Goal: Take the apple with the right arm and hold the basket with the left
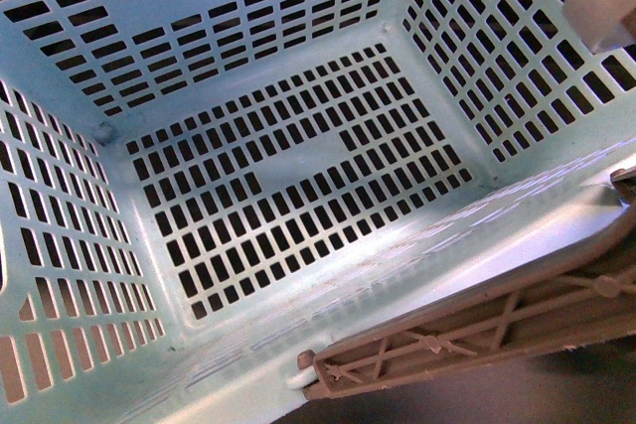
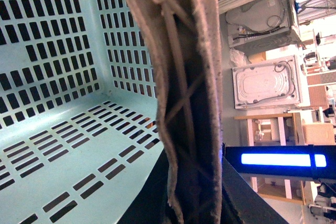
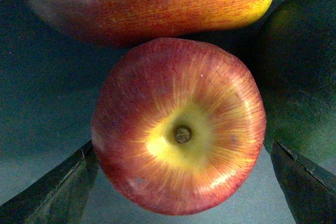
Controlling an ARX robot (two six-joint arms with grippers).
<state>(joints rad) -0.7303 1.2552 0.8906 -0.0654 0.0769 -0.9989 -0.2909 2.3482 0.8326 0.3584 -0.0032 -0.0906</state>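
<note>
**Right fingers astride apple; left fingers on basket handle**

Right fingers (image 3: 58, 192) are apart, one on each side of the apple (image 3: 178, 127), tips close against its flanks. The apple sits on the dark teal desk (image 3: 42, 87), stem dimple facing the wrist camera. A larger red-orange oval fruit (image 3: 147, 3) lies against it on the side away from the fingers. A dark green fruit (image 3: 302, 72) is just beside one flank; open desk lies on the other flank.

Left fingers (image 2: 144, 200) are closed on the taupe ribbed handle (image 2: 184, 103) of the mint-blue basket (image 2: 58, 145). In the front view the basket is tilted, its slotted floor bare, walls on all sides, handle along the near rim.
</note>
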